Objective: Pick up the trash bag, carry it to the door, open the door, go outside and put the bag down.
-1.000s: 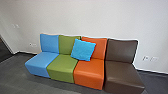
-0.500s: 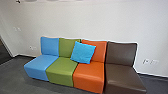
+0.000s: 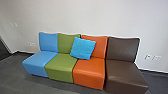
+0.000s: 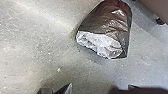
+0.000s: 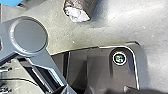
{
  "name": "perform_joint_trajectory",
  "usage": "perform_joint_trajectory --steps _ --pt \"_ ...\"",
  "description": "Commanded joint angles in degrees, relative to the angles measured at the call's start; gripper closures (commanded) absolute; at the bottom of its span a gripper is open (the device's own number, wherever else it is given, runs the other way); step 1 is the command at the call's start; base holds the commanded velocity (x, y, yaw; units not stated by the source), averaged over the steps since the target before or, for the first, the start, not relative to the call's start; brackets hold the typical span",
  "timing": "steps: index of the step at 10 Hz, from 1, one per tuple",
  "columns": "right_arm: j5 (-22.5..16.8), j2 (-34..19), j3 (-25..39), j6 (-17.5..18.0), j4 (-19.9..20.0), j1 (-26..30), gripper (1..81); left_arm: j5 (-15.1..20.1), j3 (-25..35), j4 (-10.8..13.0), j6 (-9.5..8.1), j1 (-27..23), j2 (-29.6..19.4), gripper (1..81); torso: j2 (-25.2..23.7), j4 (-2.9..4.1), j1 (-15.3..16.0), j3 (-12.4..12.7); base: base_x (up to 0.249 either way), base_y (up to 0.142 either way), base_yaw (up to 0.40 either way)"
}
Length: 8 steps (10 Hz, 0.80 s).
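Grey floor [image 4: 37, 50] edges the trash bag [image 4: 107, 25], left and right jaws both spread wide

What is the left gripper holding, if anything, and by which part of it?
Nothing, it seems: the bag rests on the floor, clear of the open left gripper.

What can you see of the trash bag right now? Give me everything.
The trash bag has a dark, glossy, creased body that looks like thin plastic, and crumpled whitish film at one end. It is bulky and rounded, and rests on the grey floor; nothing else is seen touching it. A small bluish mark shows beside the film. I can't tell what's inside.
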Motion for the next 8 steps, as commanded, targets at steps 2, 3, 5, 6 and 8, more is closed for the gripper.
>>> perform_joint_trajectory --steps 2,3,5,6,8 --pt "-2.5 -10.6 8.3 4.0 -0.6 8.8 1.0 5.0 0.2 -2.3 -0.22 -7.5 -0.7 1.0 -7.5 0.0 4.8 -1.2 0.0 0.0 0.0" --pt "-4.4 -12.7 10.5 4.7 -0.6 11.2 1.0 5.6 0.2 -3.6 -0.22 -8.2 -0.5 1.0 -9.2 0.0 6.0 -2.0 0.0 0.0 0.0" --pt "-9.2 -15.0 13.5 6.2 -0.5 15.4 1.0 6.4 0.1 -4.6 -0.31 -9.7 0.2 1.0 -12.9 0.0 8.2 -2.6 0.0 0.0 0.0" --pt "-11.0 -15.2 13.9 6.7 -0.5 17.2 1.0 6.7 0.2 -5.8 -0.31 -10.5 0.5 1.0 -15.0 0.0 9.6 -2.6 0.0 0.0 0.0" --pt "-13.8 -16.5 14.0 8.6 -0.5 19.6 1.0 7.7 -0.5 -8.4 -0.31 -12.5 0.6 1.0 -19.2 0.0 12.2 -2.6 0.0 0.0 0.0"
